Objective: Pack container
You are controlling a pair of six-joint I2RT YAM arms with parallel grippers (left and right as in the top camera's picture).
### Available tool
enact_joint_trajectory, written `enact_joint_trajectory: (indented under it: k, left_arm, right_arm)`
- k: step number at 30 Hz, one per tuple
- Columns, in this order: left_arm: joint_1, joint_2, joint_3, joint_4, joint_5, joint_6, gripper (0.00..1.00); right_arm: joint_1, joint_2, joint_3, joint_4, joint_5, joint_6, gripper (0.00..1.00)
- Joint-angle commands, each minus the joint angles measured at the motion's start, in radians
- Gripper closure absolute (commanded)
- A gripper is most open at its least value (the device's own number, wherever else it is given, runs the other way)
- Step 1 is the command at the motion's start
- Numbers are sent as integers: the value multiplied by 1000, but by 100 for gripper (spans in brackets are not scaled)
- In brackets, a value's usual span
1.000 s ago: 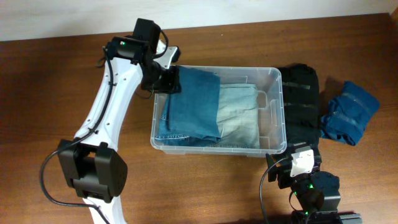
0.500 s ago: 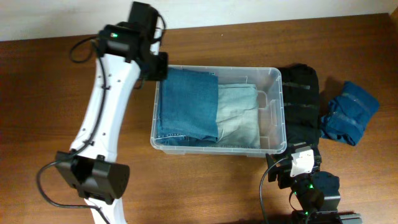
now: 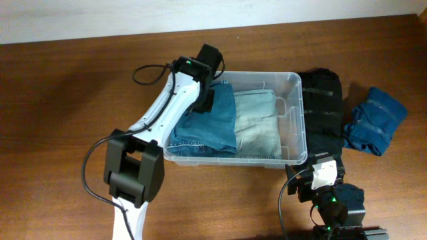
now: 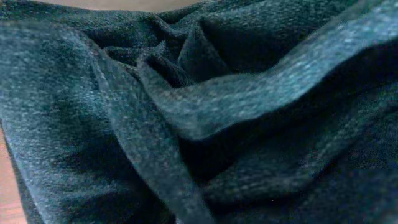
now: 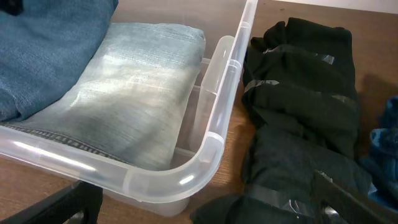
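Note:
The clear plastic container (image 3: 294, 120) stands mid-table. Inside it lie folded dark blue jeans (image 3: 219, 127) on the left and folded light blue jeans (image 3: 257, 123) on the right. My left gripper (image 3: 205, 100) is down inside the container on the dark blue jeans; the left wrist view is filled with rumpled dark denim (image 4: 186, 112) and its fingers are hidden. My right gripper (image 5: 208, 211) is open and empty, low near the container's front right corner (image 5: 214, 124), with the light jeans (image 5: 124, 93) behind it.
A folded black garment (image 3: 323, 110) lies on the table just right of the container, also in the right wrist view (image 5: 298, 106). A folded blue garment (image 3: 373, 120) lies further right. The table's back edge meets a white wall.
My left arm has swung from outside the container's back left corner to inside it, onto the dark blue jeans, which now look rumpled. The right arm has not moved.

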Motion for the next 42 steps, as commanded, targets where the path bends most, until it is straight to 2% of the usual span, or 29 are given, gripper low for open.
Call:
enact_joint_trajectory:
  k: [1,6,13,20,24,28,35,37,40,41,42]
  left_arm:
    - [16,87,-52,-26,-12,-32,76]
    - [35,89,-49,-29,-28,-31,71]
    - [184,90,-61,-51,-45,-28,71]
    - [270,90,-34,-37,-42,108,67]
    - [275,74,104,-154,-39,108,62]
    - [255,31,355,-322,-38,103,55]
    - [276,-45,769,-479,-19,76,29]
    - [307,-65,852,-502,-16,43,22]
    - [378,-106,927,-508,45,32,15]
    - [402,-121,937,-508,60,32,1]
    - [425,-137,940,-508,63,33,1]
  right_arm:
    - [-4,-6,-6,2,8,6,2]
    - [-4,-6,-6,2,8,6,2]
    - [-4,-6,-6,2,8,6,2]
    - [-4,-6,-6,2,8,6,2]
    - [-4,-6,-6,2,9,6,2]
    - [-4,-6,-6,2,8,5,2]
    - [-4,-6,-6,8,8,6,2]
    - [-4,-6,-6,62,-24,11,2]
    - [-4,-6,-6,108,-240,118,2]
    - [-4,-6,-6,133,-319,180,2]
    - [-4,-6,-6,168,-394,227,2]
